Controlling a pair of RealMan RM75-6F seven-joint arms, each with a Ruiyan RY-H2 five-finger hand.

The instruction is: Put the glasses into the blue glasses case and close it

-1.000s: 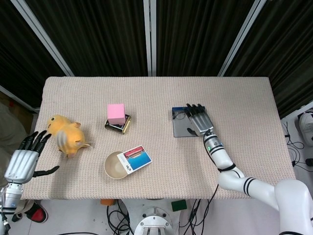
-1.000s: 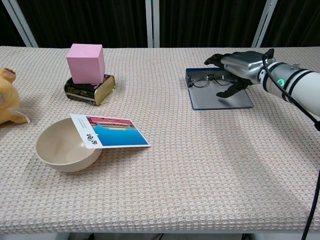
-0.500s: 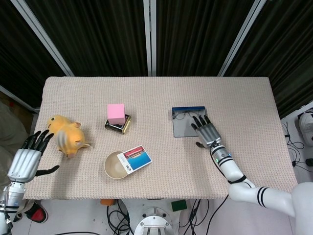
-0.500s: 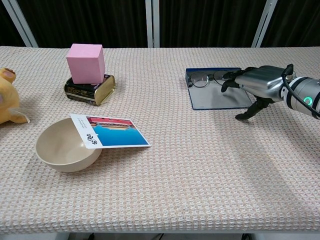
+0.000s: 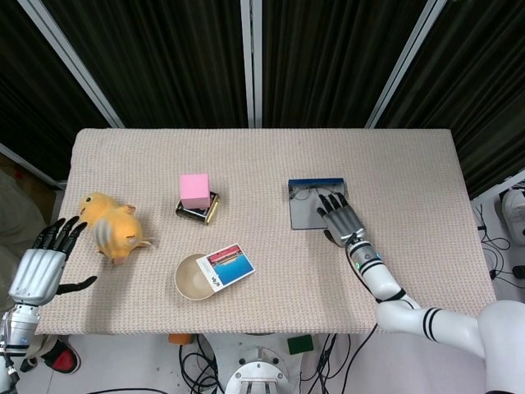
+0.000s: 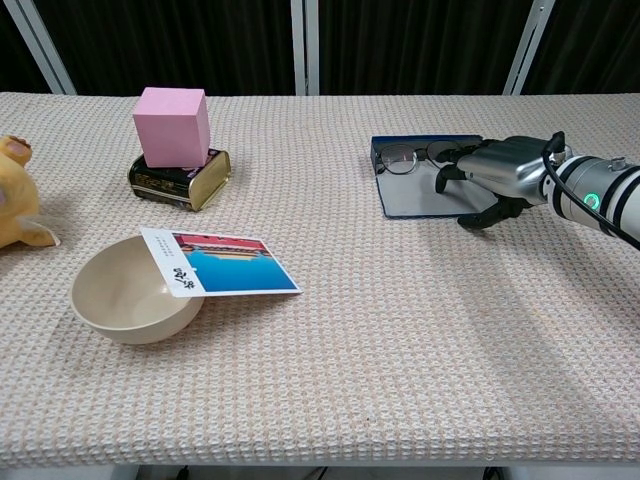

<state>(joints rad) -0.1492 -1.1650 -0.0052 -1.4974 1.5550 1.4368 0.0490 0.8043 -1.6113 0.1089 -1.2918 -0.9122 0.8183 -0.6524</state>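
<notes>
The blue glasses case (image 5: pixel 303 215) lies open and flat at the table's right centre. The glasses (image 5: pixel 311 194) lie inside it along its far edge. In the chest view the glasses (image 6: pixel 407 158) sit at the back of the case (image 6: pixel 418 196). My right hand (image 5: pixel 342 220) hovers over the case's near right part with its fingers spread and holds nothing. In the chest view the right hand (image 6: pixel 497 171) has its fingertips close to the glasses and its thumb by the case's front right corner. My left hand (image 5: pixel 41 268) hangs open off the table's left edge.
A pink cube (image 5: pixel 194 190) stands on a dark tin (image 5: pixel 200 212) left of centre. A yellow plush toy (image 5: pixel 113 227) lies near the left edge. A beige bowl (image 5: pixel 189 281) with a picture card (image 5: pixel 226 267) across its rim sits near the front.
My right hand pulled back from over the glasses toward the near right of the case, then shifted a little left over it again. The left hand stayed put.
</notes>
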